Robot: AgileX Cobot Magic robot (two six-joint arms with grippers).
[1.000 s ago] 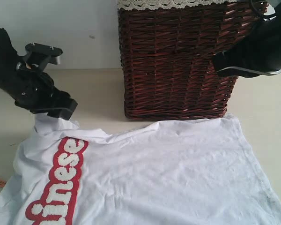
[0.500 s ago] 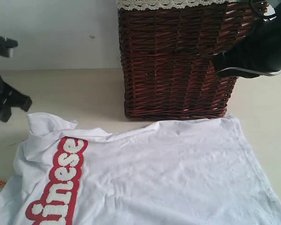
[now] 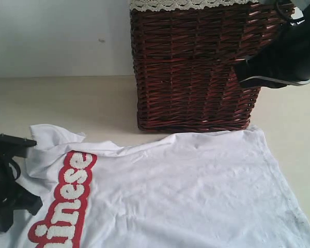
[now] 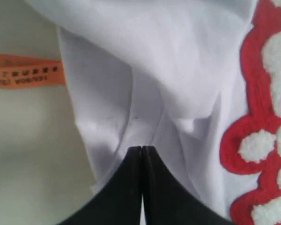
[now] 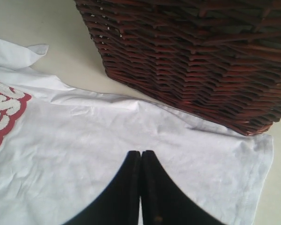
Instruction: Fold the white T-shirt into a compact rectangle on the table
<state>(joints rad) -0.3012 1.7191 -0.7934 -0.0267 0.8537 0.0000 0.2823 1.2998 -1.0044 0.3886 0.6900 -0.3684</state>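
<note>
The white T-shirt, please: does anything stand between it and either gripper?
Nothing visible does. The left gripper, shut, hangs over the white T-shirt at its edge; the right gripper, shut, hovers above bare cloth. The wicker basket stands beyond the shirt, not between.

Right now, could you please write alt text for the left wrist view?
The shut left gripper hangs over creased folds of the shirt, whose fuzzy red-edged lettering shows. An orange tag lies on the table at the shirt's edge.
</note>
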